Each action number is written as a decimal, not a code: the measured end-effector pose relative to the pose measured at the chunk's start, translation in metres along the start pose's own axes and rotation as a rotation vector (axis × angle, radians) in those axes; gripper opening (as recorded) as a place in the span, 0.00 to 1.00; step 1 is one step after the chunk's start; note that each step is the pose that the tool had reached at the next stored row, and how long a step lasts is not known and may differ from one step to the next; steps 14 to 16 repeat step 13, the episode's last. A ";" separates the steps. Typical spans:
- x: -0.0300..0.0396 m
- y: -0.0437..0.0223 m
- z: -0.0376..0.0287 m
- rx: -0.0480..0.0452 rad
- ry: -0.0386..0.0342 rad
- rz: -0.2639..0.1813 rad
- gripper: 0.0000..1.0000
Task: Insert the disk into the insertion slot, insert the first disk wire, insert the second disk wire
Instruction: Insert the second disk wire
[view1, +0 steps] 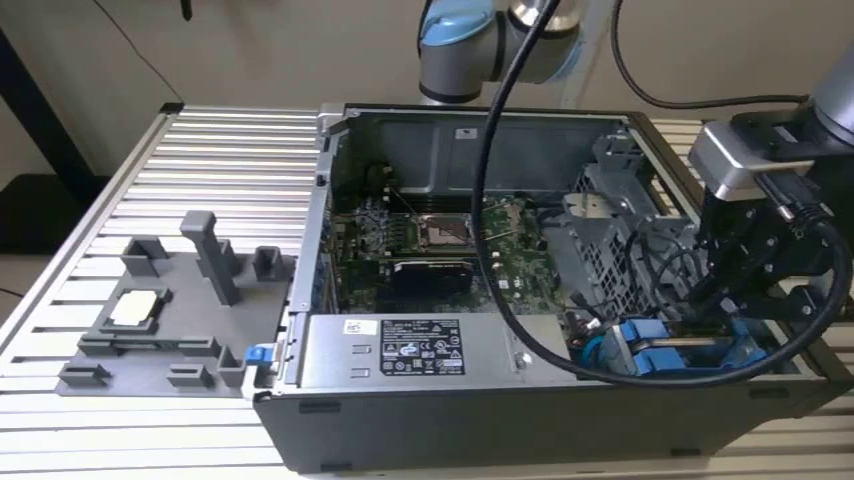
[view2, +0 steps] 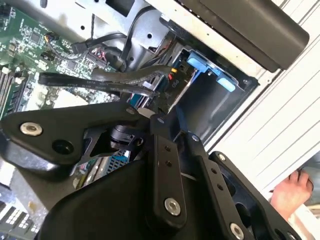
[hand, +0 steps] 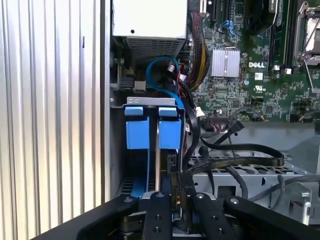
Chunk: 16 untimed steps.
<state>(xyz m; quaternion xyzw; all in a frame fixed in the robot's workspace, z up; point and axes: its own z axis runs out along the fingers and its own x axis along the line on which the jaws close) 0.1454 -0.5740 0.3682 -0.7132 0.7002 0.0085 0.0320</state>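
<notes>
**Claw poised over the seated disk**

The claw (hand: 172, 200) hangs directly above the insertion slot (view1: 694, 350); whether it pinches a wire cannot be told. Just beyond its tips the disk (hand: 152, 132) stands on edge in the slot, long axis running away from the claw, its blue plastic tabs glossy. Farther off lie black ribbon cables (hand: 240, 150) and the green motherboard (hand: 260, 75).

The computer case (view1: 441, 420) is placed on the worktop (view1: 200, 160). The disk (view1: 681, 355) is seated in the insertion slot (view1: 627, 240), at the exterior view's right.
</notes>
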 end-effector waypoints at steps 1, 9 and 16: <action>-0.0003 -0.0001 -0.0043 0.0000 -0.0004 0.000 0.23; -0.0006 -0.0004 -0.0106 0.0000 -0.0003 0.000 0.23; -0.0006 -0.0004 -0.0107 0.0000 -0.0003 0.000 0.23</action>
